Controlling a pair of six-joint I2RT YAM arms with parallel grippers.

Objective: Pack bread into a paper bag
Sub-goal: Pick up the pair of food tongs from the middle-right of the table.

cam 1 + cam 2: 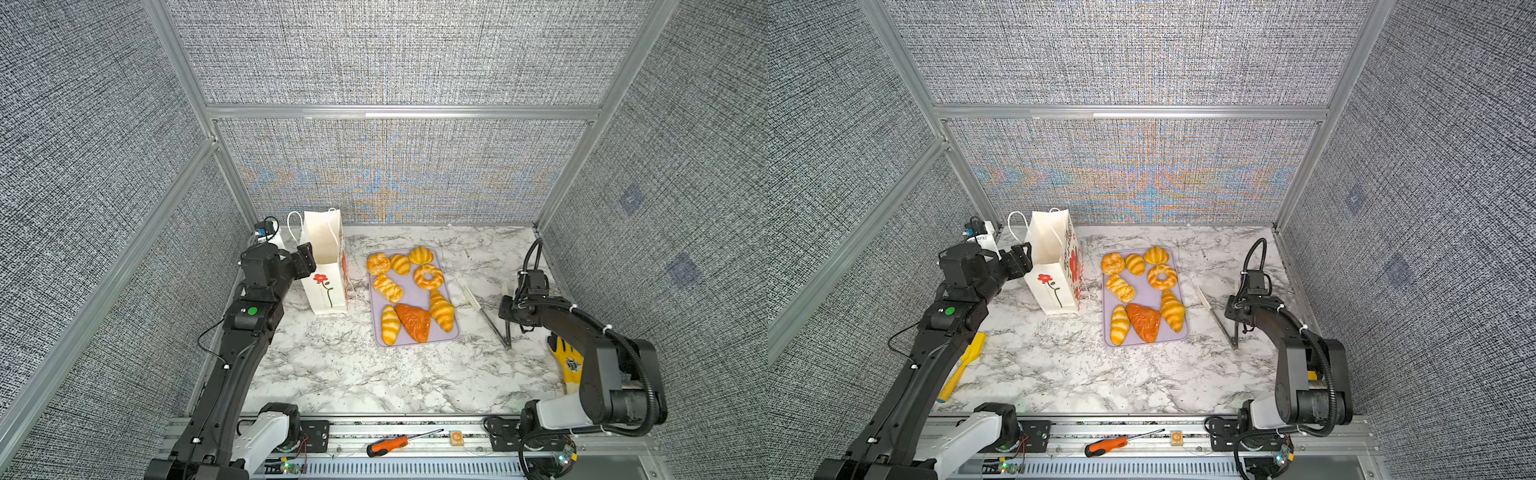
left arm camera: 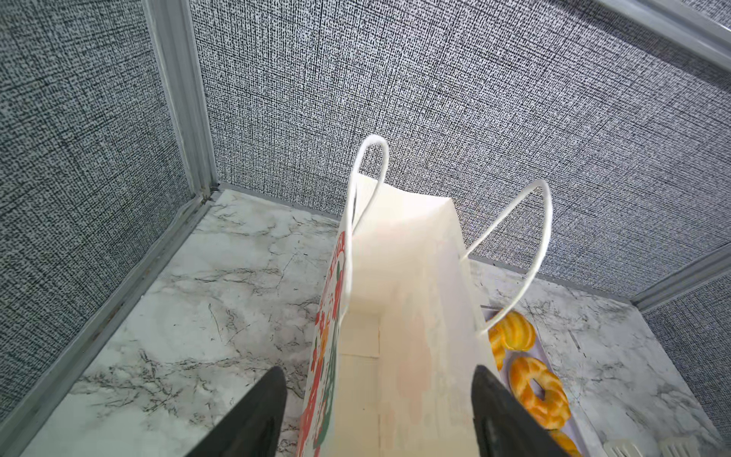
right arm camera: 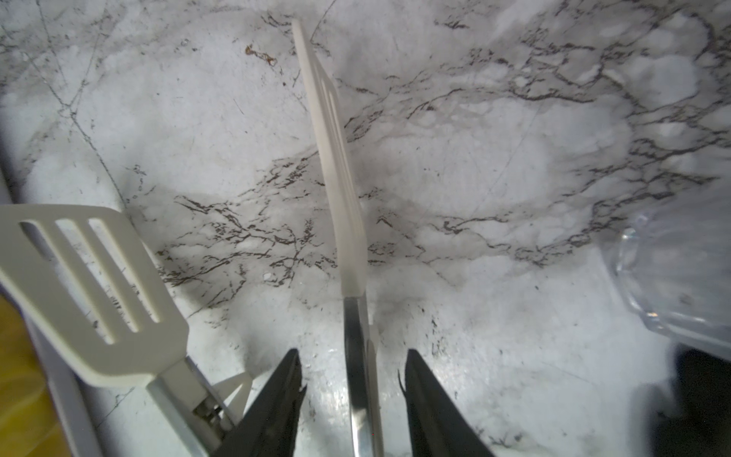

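Note:
Several golden pieces of bread (image 1: 429,276) (image 1: 1162,276) lie on a flat lilac tray (image 1: 409,296), among them a darker orange-brown triangle (image 1: 413,322). Left of the tray the white flowered paper bag (image 1: 324,266) (image 1: 1052,266) stands upright with its mouth open. Its inside (image 2: 407,300) shows only white paper. My left gripper (image 1: 305,259) (image 2: 378,368) is open, its fingers by the bag's left side near the rim. My right gripper (image 1: 506,311) (image 3: 352,352) is open around one metal arm of white-headed tongs (image 3: 340,198), with gaps on both sides.
The tongs (image 1: 484,311) lie right of the tray, their other slotted head (image 3: 91,292) outside my jaws. A yellow glove (image 1: 567,365) sits at the right wall, a yellow spatula (image 1: 963,365) by the left arm, and an orange screwdriver (image 1: 386,445) on the front rail. Grey walls enclose three sides.

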